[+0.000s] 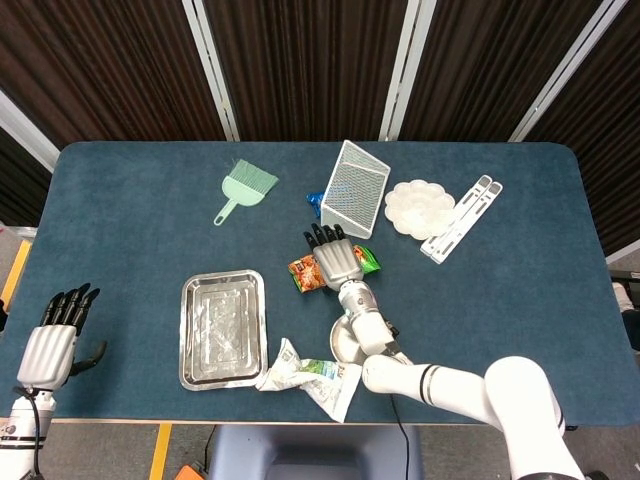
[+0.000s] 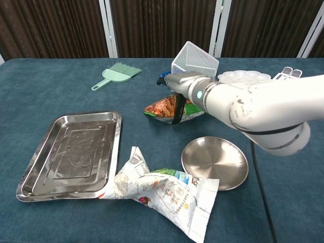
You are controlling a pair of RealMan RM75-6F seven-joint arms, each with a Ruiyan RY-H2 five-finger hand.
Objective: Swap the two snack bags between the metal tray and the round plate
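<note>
Chest view: the orange-and-green snack bag (image 2: 169, 109) is seen lying on the blue cloth between the wire basket (image 2: 195, 63) and the round plate (image 2: 214, 162), crinkled and glossy, puffed with air. It is covered by the right hand (image 2: 178, 93), whose dark fingers (image 2: 176, 115) are draped down over its middle; no grasp is closed on it yet. The white printed snack bag (image 2: 167, 190) is twisted and creased on the cloth, its corner just beside the metal tray (image 2: 30, 172) and its far edge near the plate. Both tray and plate, shiny steel, are bare. The pick-up of the orange bag is judged to be in hand; a firm pinch on the slippery film is called for next. The left hand (image 1: 55, 338) is held away at the table edge, fingers apart, empty.
</note>
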